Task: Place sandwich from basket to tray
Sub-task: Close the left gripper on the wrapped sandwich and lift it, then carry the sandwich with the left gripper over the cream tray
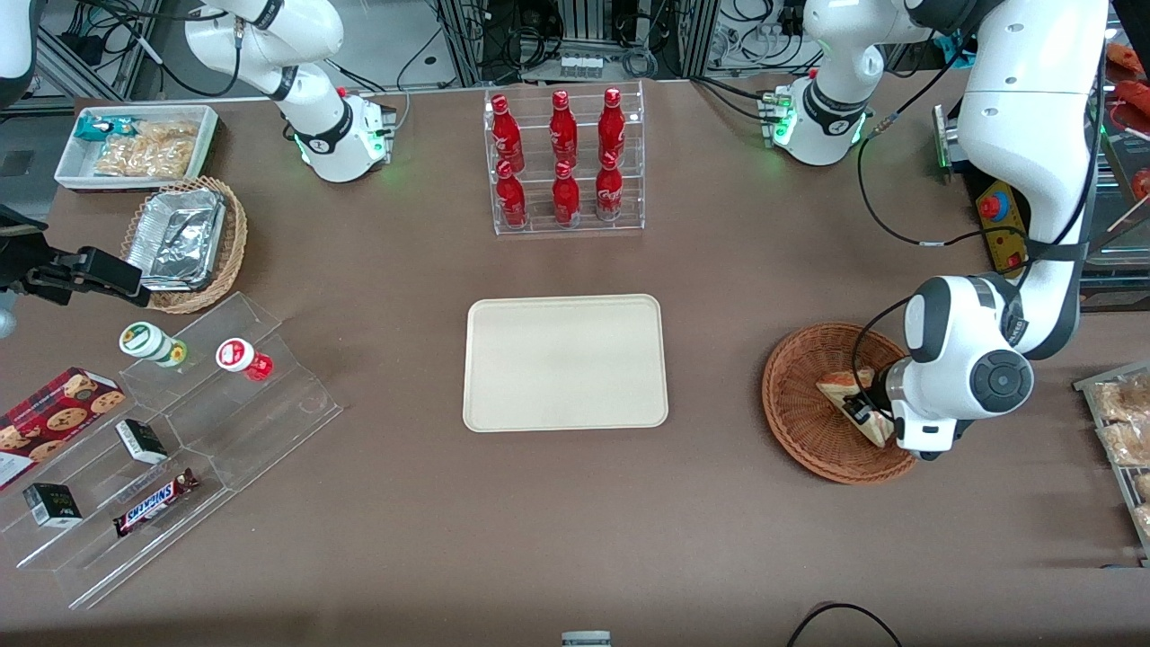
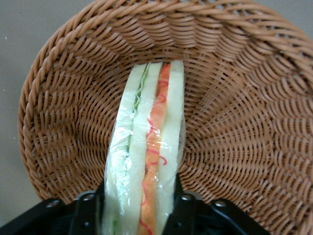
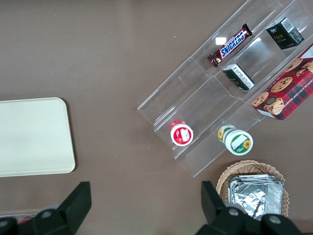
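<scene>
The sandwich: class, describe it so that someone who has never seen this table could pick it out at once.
Start at the cream tray mid-table, then look toward the working arm's end to the reddish-brown wicker basket. The sandwich lies in it, between the fingers of the left arm's hand. It is the only clear-wrapped white-bread wedge, with orange-red and green filling.

The scene is lit evenly and brightly from overhead, and only short, soft shadows are cast on the brown table [image 1: 404, 503]. Glare is seen on the crumpled foil trays [image 1: 175, 238] and on the clear acrylic steps [image 1: 225, 422], where edges are partly washed out. In the left wrist view the sandwich [image 2: 146, 161] is rendered sharply where its wrap catches small highlights, while the gripper [image 2: 142, 215] closed on it is left dark and slightly soft. The basket [image 2: 234, 98] weave is shown crisp, shaded deeper toward its floor. Slight bending is noticed at the front view's edges.
</scene>
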